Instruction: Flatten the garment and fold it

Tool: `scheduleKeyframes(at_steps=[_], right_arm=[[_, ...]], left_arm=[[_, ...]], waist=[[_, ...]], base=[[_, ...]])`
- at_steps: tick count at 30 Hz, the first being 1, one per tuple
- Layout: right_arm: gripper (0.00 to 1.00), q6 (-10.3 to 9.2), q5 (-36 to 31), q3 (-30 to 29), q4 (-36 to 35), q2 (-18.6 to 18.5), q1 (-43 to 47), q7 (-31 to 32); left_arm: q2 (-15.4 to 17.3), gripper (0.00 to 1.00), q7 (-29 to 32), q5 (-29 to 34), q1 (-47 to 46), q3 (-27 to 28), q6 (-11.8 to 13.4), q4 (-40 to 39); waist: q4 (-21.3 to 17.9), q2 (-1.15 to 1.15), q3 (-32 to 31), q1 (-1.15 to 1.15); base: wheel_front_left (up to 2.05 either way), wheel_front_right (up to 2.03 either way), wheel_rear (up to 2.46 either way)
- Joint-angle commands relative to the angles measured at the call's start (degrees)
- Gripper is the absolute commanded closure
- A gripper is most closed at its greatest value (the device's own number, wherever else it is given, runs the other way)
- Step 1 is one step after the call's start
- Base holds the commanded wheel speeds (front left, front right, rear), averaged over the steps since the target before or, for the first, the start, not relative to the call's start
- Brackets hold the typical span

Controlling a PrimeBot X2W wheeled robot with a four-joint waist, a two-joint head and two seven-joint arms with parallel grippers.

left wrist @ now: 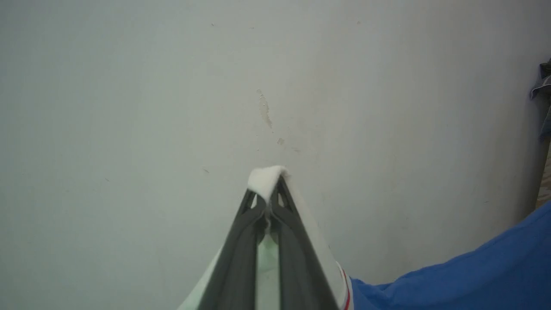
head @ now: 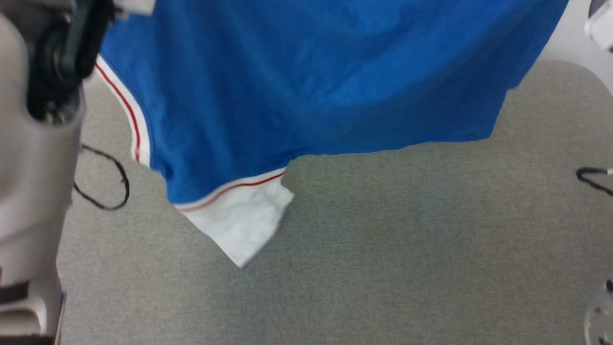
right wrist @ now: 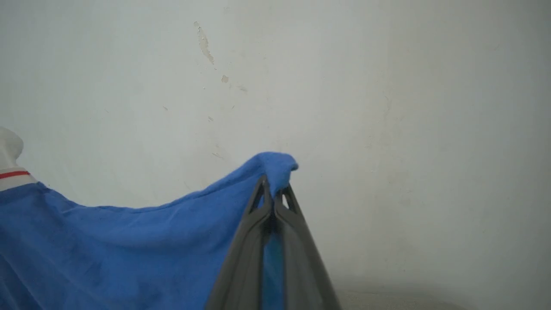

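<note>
Flattening step: left claw (left wrist: pixel 269 200) is clamped on the white sleeve (left wrist: pixel 263 178) and right claw (right wrist: pixel 273 193) on a blue edge. The garment (head: pixel 306 81) hangs spread above the counter (head: pixel 383 249). The next move probably calls for lowering it evenly, taut, to lie flat.

readable text: none | garment (head: pixel 306 86): no lettering legible | head view: blurred, maybe hiding small marks

The shirt (head: pixel 306 81) runs off the top of the head view, so its upper part is out of sight there. The left arm (head: pixel 33 167) is blurred, cut by the left edge, and covers part of a black cable (head: pixel 107 182) loop. At the right edge a second cable (head: pixel 594 178) and a round pale part (head: pixel 601 314) are cut off. In the left wrist view, a dark thing (left wrist: pixel 544 82) at the right edge is too small to tell.
</note>
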Motion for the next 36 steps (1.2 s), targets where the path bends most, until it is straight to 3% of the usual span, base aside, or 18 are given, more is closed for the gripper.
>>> scheduleKeyframes(at_steps=[1,5,9,13,18,24,28,31,36], right_arm=[[1.0,-0.05,0.03,0.55,-0.01,0.91,-2.16,1.63],[1.0,-0.05,-0.9,1.44,0.98,1.86,-5.04,4.13],[1.0,-0.05,-3.94,1.87,5.34,2.78,-11.44,6.58],[1.0,-0.05,-7.27,2.26,9.27,1.98,-19.83,4.78],[1.0,-0.05,-10.18,1.85,15.05,2.38,-28.68,-0.94],[1.0,-0.05,-14.45,1.76,23.56,1.95,-38.7,-8.76],[1.0,-0.05,-16.31,3.19,27.21,-0.31,-42.36,-13.74],[1.0,-0.05,-17.87,6.59,30.02,-3.76,-42.56,-20.31],[1.0,-0.05,-15.94,10.63,33.15,-5.94,-40.64,-23.66]], left_arm=[[-0.57,1.0,1.81,-0.74,-3.0,-0.24,-0.37,1.79],[-1.04,1.0,4.39,-0.5,-7.51,-0.79,-0.07,5.36],[-0.99,1.0,5.29,3.47,-16.13,-3.23,-0.52,11.37],[-2.88,1.0,2.29,7.14,-25.78,-3.46,1.15,15.04],[-5.2,1.0,-3.47,10.1,-35.04,-3.58,1.98,19.61],[-8.32,1.0,-14.88,11.89,-44.7,-3.15,1.53,26.11],[-9.16,1.0,-22.69,12.29,-46.82,-2.88,0.72,29.14],[-8.54,1.0,-29.55,12.38,-45.61,-3.23,-1.39,31.69],[-7.22,1.0,-33.0,10.68,-42.19,-2.68,-3.77,34.16]], waist=[[-0.91,0.0,0.87,0.01],[-1.77,0.0,3.07,0.01],[-2.96,0.0,10.22,0.01],[-3.52,0.0,19.03,0.01],[-4.45,0.0,25.63,0.01],[-3.96,0.0,31.8,0.01],[-2.01,0.0,34.37,0.01],[-0.04,0.0,35.95,0.01],[0.9,0.0,35.86,0.01]], base=[[0.0,0.0,0.0],[0.0,0.0,0.0],[0.0,0.0,0.0],[0.0,0.0,0.0],[0.0,0.0,0.0],[0.0,0.0,0.0],[0.0,0.0,0.0],[0.0,0.0,0.0],[0.0,0.0,0.0]])
